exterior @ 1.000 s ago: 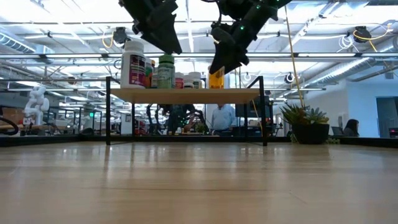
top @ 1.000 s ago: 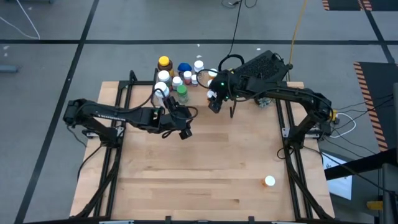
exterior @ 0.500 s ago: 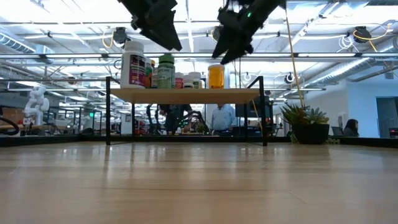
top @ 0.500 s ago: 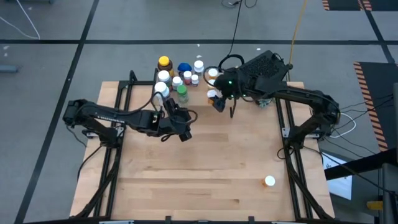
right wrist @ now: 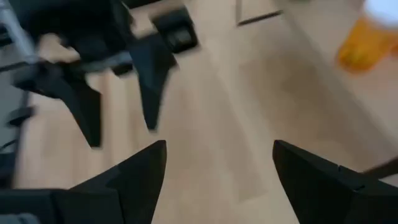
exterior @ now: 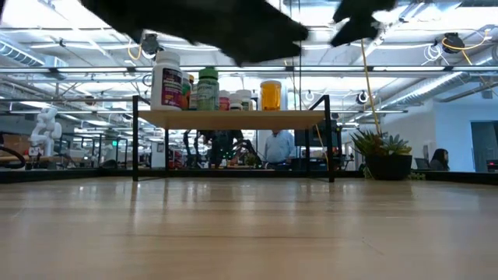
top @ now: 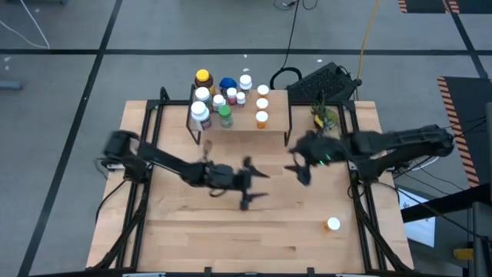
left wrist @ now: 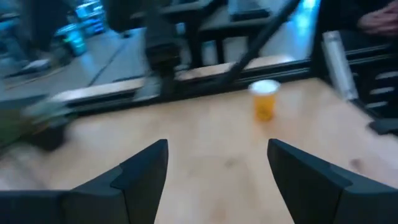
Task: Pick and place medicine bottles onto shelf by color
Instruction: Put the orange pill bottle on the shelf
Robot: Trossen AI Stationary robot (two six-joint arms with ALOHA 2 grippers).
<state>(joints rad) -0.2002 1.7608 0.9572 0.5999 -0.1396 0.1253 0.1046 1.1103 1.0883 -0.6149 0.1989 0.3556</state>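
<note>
**Both arms swing off the shelf; one orange bottle still out on the desk**

On the left, the left hand has left the shelf and now hangs over the middle of the desk, well clear of the bottles. In its wrist view its fingers stand wide apart with nothing between them, and they face the lone orange bottle standing farther off on the wood.

At the back, the shelf carries the sorted group: the white, green, blue and yellow-capped bottles crowd its left part, and three orange bottles now stand apart from them toward its right. A second ago the right hand was at that spot with a bottle; half a second ago it was lifting away, so that placement looks finished.

To the right, the right hand has pulled back over the desk in front of the shelf's right end. Its fingers are spread and empty.

Near the desk's front right corner stands the remaining orange bottle, upright and alone. Judged from this layout, it is the next thing to fetch, and it belongs beside the three orange bottles. Which arm will go for it cannot be told.
</note>
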